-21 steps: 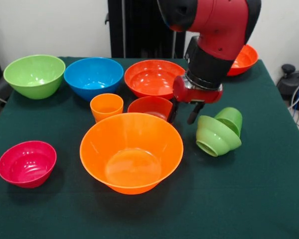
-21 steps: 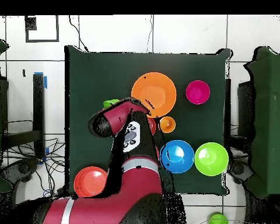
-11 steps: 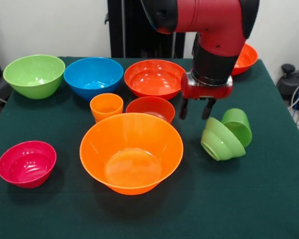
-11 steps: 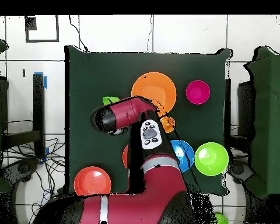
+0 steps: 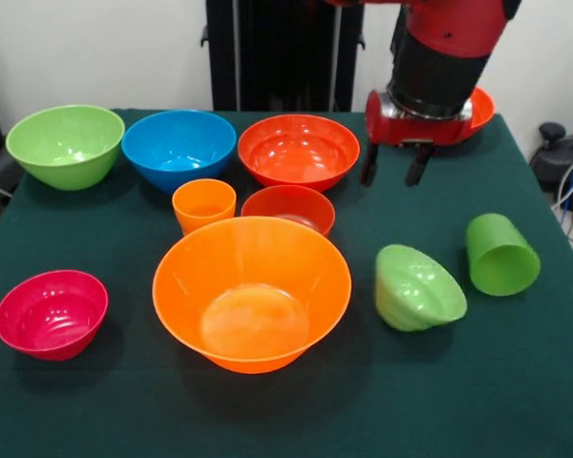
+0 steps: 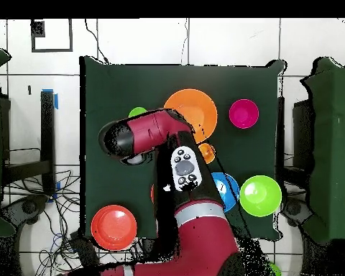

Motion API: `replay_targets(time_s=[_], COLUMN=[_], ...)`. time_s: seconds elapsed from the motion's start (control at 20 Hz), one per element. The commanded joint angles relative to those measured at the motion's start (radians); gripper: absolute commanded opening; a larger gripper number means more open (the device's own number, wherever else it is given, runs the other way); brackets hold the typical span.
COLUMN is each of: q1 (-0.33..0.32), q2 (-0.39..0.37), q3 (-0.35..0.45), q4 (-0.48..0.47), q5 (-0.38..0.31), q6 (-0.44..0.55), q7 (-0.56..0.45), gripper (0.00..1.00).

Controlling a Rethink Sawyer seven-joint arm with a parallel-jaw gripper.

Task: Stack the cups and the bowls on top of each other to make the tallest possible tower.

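Observation:
The largest orange bowl (image 5: 252, 291) (image 6: 193, 111) stands upright at the table's front middle. Just behind it are the orange cup (image 5: 204, 203) and a small red-orange bowl (image 5: 288, 208). To the right, a small green bowl (image 5: 417, 287) lies tipped on its side. A green cup (image 5: 500, 254) lies on its side apart from it, mouth toward the camera. My gripper (image 5: 392, 172) hangs open and empty, well above the table behind these two. No tower shows: no cup or bowl rests on another. In the overhead view the arm (image 6: 150, 136) hides the gripper.
Along the back stand a large green bowl (image 5: 66, 143), a blue bowl (image 5: 179, 146) and a red-orange bowl (image 5: 299, 151). An orange bowl (image 5: 473, 110) sits at the back right corner behind the arm. A pink bowl (image 5: 51, 312) is at the front left.
My gripper has risen and drawn back to the right. The small green bowl and green cup, nested before, have come apart; the cup has rolled right.

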Motion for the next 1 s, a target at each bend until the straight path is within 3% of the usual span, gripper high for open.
replay_targets(time_s=[0.05, 0.25, 0.5, 0.75, 1.0], q1=[-0.032, -0.037, 0.022, 0.048, 0.069], q2=[-0.023, 0.002, 0.058, 0.124, 0.183], q3=[0.158, 0.191, 0.166, 0.130, 0.108], q4=[0.042, 0.042, -0.023, -0.082, -0.131], q5=[0.017, 0.036, -0.012, -0.076, -0.085], q6=[0.066, 0.018, -0.030, -0.096, -0.151], q7=[-0.232, -0.175, -0.090, -0.067, -0.038], gripper=[1.00, 1.00, 1.00, 1.00, 1.00])
